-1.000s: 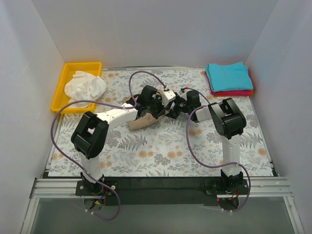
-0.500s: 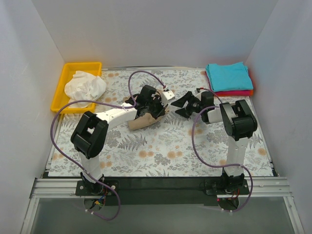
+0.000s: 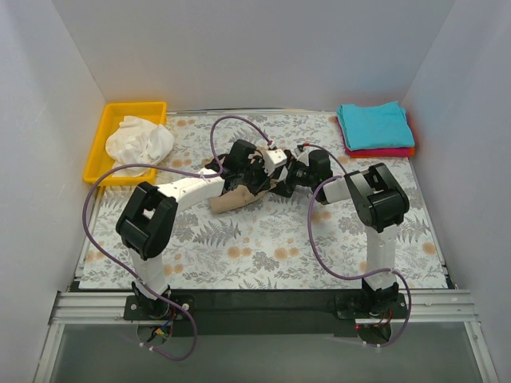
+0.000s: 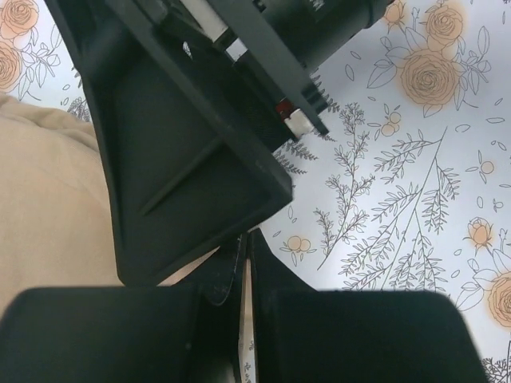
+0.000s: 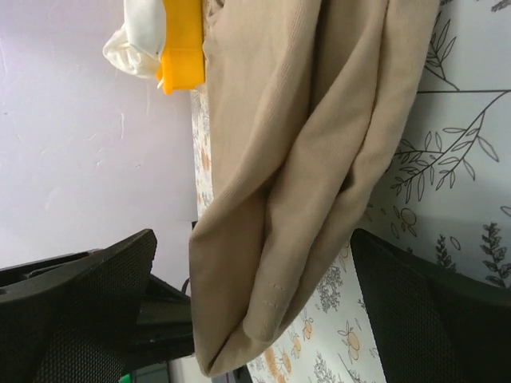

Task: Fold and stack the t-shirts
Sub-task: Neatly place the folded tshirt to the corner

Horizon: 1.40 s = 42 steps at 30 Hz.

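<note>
The tan t-shirt (image 3: 230,199) lies bunched at the middle of the table. My left gripper (image 3: 257,177) sits on its right end. In the left wrist view the left gripper (image 4: 245,239) is shut, with a thin sliver of tan cloth between the jaws and the shirt (image 4: 48,207) to the left. My right gripper (image 3: 286,179) faces it from the right. In the right wrist view the right gripper (image 5: 255,319) is wide open, with a folded bunch of the tan shirt (image 5: 303,159) between its fingers (image 5: 80,303). The white t-shirt (image 3: 137,140) lies crumpled in the yellow tray (image 3: 108,120). The teal t-shirt (image 3: 374,125) lies folded on the red-pink one (image 3: 383,152).
The table is covered by a white cloth printed with ferns and orange flowers (image 3: 263,247). White walls close in the left, back and right sides. The two arms' purple cables (image 3: 319,239) loop over the cloth. The right gripper's body (image 4: 184,136) fills much of the left wrist view.
My right gripper pulled back to the right with its jaws open, then came back left to the tan shirt's end. My left gripper and the shirt stayed in place.
</note>
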Available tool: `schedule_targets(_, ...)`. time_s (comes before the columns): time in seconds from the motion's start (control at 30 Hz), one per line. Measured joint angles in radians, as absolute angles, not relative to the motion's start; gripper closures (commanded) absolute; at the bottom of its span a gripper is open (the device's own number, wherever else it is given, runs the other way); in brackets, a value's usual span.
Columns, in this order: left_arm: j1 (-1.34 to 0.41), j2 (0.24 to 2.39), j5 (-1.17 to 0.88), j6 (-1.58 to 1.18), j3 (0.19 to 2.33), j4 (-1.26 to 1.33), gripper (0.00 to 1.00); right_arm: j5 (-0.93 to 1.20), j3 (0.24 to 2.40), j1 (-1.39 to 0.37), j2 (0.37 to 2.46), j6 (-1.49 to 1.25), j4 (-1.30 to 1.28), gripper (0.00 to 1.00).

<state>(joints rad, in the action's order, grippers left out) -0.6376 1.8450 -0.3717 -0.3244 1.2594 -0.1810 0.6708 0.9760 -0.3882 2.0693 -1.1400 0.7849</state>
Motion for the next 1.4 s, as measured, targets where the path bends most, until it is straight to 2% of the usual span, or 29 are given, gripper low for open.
schedule_targets(0.17,-0.638,1.845,-0.382,-0.328,1.259,-0.179,1.0,0.642,1.002,-0.398,2.115,-1.14,0.782,0.26)
schedule_targets(0.37,-0.638,1.845,-0.386,-0.337,1.259,-0.175,1.0,0.596,1.086,-0.406,2.181,-1.149,0.786,0.33)
schedule_targets(0.47,-0.638,1.845,-0.389,-0.337,1.259,-0.173,1.0,0.567,1.122,-0.409,2.207,-1.148,0.786,0.42)
schedule_targets(0.5,-0.638,1.845,-0.39,-0.337,1.259,-0.172,1.0,0.555,1.135,-0.41,2.218,-1.148,0.785,0.49)
schedule_targets(0.6,-0.638,1.845,-0.39,-0.337,1.259,-0.171,1.0,0.529,1.158,-0.413,2.244,-1.14,0.78,0.62)
schedule_targets(0.63,-0.638,1.845,-0.39,-0.337,1.259,-0.171,1.0,0.525,1.16,-0.413,2.251,-1.136,0.778,0.75)
schedule_targets(0.7,-0.638,1.845,-0.389,-0.337,1.259,-0.171,1.0,0.521,1.163,-0.413,2.26,-1.126,0.771,0.85)
schedule_targets(0.73,-0.638,1.845,-0.389,-0.338,1.259,-0.171,0.91,0.52,1.163,-0.413,2.262,-1.114,0.763,0.97)
schedule_targets(0.83,-0.637,1.845,-0.389,-0.355,1.259,-0.171,0.72,0.528,1.178,-0.41,2.262,-1.05,0.721,0.99)
schedule_targets(1.07,-0.63,1.832,-0.389,-0.435,1.308,-0.217,0.52,0.53,1.312,-0.362,2.177,-0.613,0.368,0.99)
schedule_targets(1.13,-0.614,1.802,-0.392,-0.456,1.315,-0.25,0.38,0.52,1.351,-0.333,2.134,-0.476,0.257,0.99)
schedule_targets(1.4,-0.527,1.663,-0.378,-0.506,1.356,-0.363,0.38,0.425,1.581,-0.22,2.08,0.031,-0.11,0.99)
